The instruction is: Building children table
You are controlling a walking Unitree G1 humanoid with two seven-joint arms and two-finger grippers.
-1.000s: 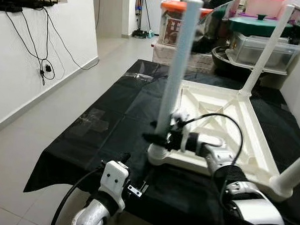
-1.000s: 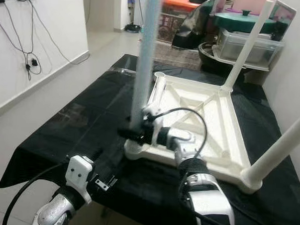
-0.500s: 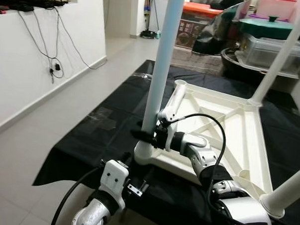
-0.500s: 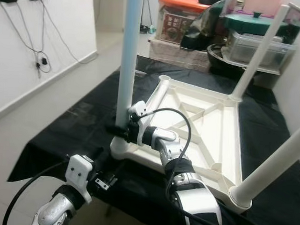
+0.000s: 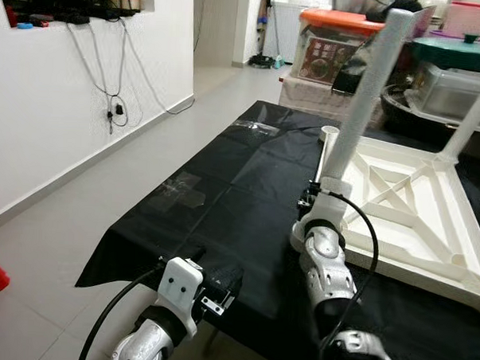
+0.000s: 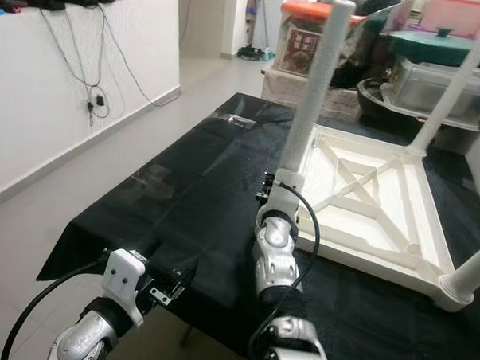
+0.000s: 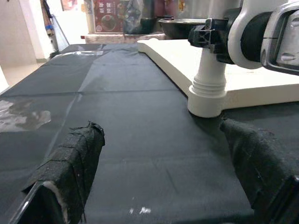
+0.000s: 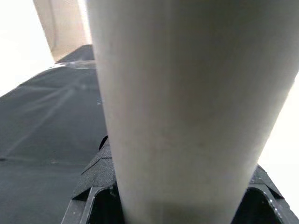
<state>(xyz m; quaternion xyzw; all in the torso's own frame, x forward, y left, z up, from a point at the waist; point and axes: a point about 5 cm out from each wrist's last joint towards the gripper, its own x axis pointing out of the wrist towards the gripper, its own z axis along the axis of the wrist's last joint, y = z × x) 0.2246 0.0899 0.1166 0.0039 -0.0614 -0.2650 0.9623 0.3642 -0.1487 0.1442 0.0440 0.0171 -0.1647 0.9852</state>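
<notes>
Right end effector (image 5: 313, 196): clenched low on the near white table leg (image 5: 363, 102), just above its threaded collar, where the leg enters the corner socket of the upturned white children's table frame (image 5: 418, 216); the right wrist view has the leg pressed between both black pads. Leg stands upright, square to the frame. Risk: turning or pushing it off this angle would likely cross the thread or jam the collar, and the light frame, lying loose on the black plastic sheet (image 5: 215, 203), could slide or pivot with the twist. A second leg (image 5: 471, 118) stands at the far corner; a third socket stub (image 5: 330, 134) is bare. Left end effector (image 7: 154, 163): released, fingers spread, low over the near edge of the sheet, bracing nothing; it does not touch the sheet. Storage boxes (image 5: 342, 41) crowd the far side, within reach of a toppling leg.
</notes>
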